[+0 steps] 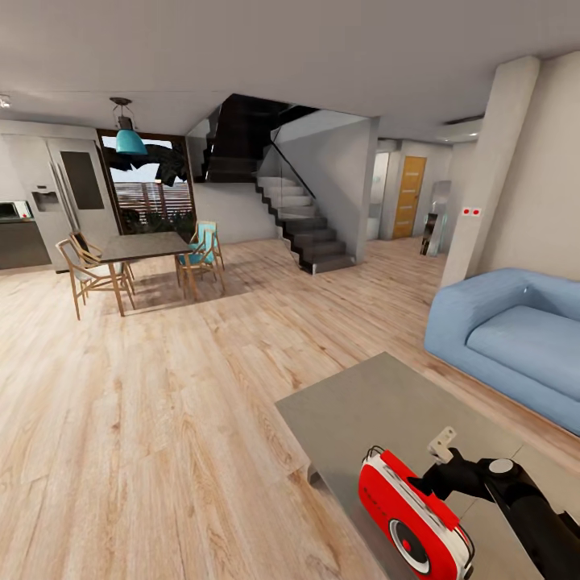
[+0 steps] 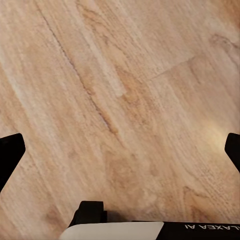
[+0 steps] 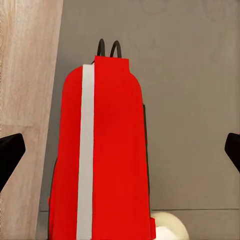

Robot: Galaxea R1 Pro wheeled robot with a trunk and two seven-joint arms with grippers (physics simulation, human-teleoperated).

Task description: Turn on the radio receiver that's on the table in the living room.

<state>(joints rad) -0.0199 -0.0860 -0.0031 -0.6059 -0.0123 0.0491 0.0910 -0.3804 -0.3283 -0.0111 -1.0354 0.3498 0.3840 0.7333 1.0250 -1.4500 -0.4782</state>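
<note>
The red radio receiver (image 1: 415, 524) with white trim stands on the glossy grey table (image 1: 379, 403) near its front left edge, its round dial (image 1: 405, 544) facing left. The thin wire handle (image 1: 372, 453) sticks out at its far end. My right gripper (image 1: 439, 482) is right beside the radio's top side, and I cannot tell whether it touches. In the right wrist view the radio (image 3: 107, 160) lies between the widely spread fingertips (image 3: 10, 152) of the open gripper (image 3: 120, 150). My left gripper (image 2: 120, 150) hangs open over bare wood floor (image 2: 120, 90).
A light blue sofa (image 1: 515, 330) stands right of the table, with a white column (image 1: 491, 169) behind it. Far left are a dark dining table (image 1: 145, 246) with wooden chairs, and stairs (image 1: 306, 225) at the back. Wood plank floor (image 1: 161, 403) spreads to the left.
</note>
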